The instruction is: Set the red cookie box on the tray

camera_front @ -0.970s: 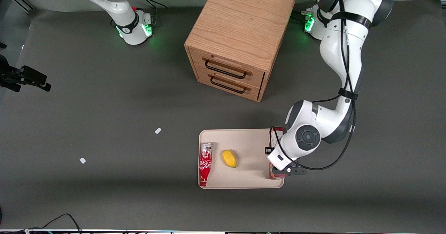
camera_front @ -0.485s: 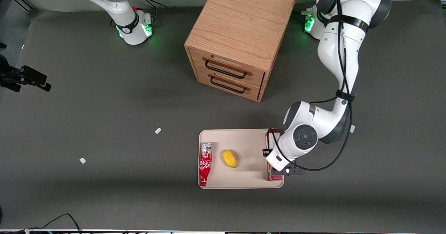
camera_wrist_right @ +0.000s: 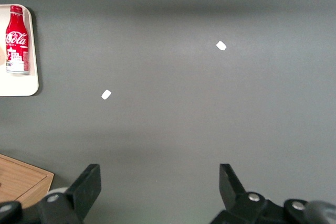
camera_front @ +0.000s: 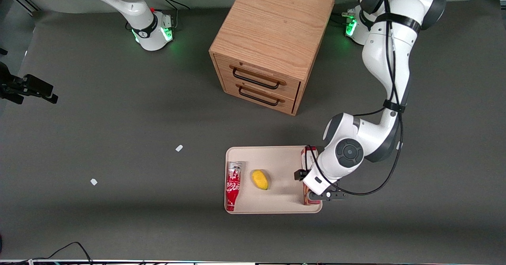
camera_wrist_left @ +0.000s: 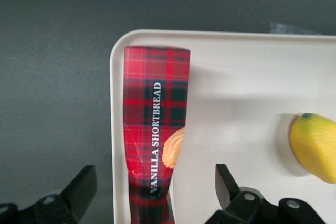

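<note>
Tray [camera_front: 272, 205]: flat beige rectangular tray with rounded corners and a low rim, the item nearest the front camera; you will find all the loose goods on it.
Bottle [camera_front: 233, 186]: red-and-white soda bottle lying flat along the tray edge toward the parked arm's end.
Fruit [camera_front: 260, 179]: small yellow fruit with a green tip, near the tray's middle, well apart from the box.
Red cookie box [camera_wrist_left: 152, 135]: slim dark red tartan cardboard box printed "VANILLA SHORTBREAD" with pictured tan cookies. It lies inside the tray along the rim toward the working arm's end; whether it touches the rim you cannot tell.
Gripper [camera_wrist_left: 152, 195]: the left arm's gripper, directly over the box. Its jaws stand wide apart, one finger [camera_wrist_left: 79, 187] outside the tray rim and the other over the tray floor; neither touches the box, and nothing is held.
Cabinet [camera_front: 272, 40]: light oak two-drawer cabinet with black handles, at about 12 o'clock from the tray, farther from the camera.
Step in hand: by my reading, release; the box appears placed.
Next move: you should lift straight up, keeping both fingers clear of box and rim.
</note>
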Available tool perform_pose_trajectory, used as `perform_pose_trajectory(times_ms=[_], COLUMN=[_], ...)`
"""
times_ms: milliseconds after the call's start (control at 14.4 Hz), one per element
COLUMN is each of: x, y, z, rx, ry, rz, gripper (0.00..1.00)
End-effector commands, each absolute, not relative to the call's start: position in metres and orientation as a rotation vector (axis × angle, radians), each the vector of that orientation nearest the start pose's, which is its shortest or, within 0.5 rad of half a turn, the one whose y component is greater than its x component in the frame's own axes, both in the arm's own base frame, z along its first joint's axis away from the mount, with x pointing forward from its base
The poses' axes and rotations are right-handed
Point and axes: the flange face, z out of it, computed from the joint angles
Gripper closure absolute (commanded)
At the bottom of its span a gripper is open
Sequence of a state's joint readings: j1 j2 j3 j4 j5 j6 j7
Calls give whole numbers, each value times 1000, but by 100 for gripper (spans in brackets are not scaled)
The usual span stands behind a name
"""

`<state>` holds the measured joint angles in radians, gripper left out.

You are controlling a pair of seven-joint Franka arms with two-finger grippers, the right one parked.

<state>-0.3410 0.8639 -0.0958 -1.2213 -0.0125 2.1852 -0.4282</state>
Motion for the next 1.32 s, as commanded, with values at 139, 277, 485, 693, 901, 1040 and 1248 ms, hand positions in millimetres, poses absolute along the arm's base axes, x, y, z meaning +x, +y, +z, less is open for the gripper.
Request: perform_pose_trajectory(times_ms=[139,277,485,693,901,1040,1248], x=[693,686,664,630,588,564,529], y=[-294,-266,-214,-154,-88,-58,-32], z=[320,362,450,510,548,579,625], rx=[-3292,-3280,-3230,-3182,-3164,-3152,-3088], ry=[-155,-187,-236,-229,-214,-194,-129], rz=[-94,-78,39,68,90,117,102], gripper=[0,0,0,0,0,0,0])
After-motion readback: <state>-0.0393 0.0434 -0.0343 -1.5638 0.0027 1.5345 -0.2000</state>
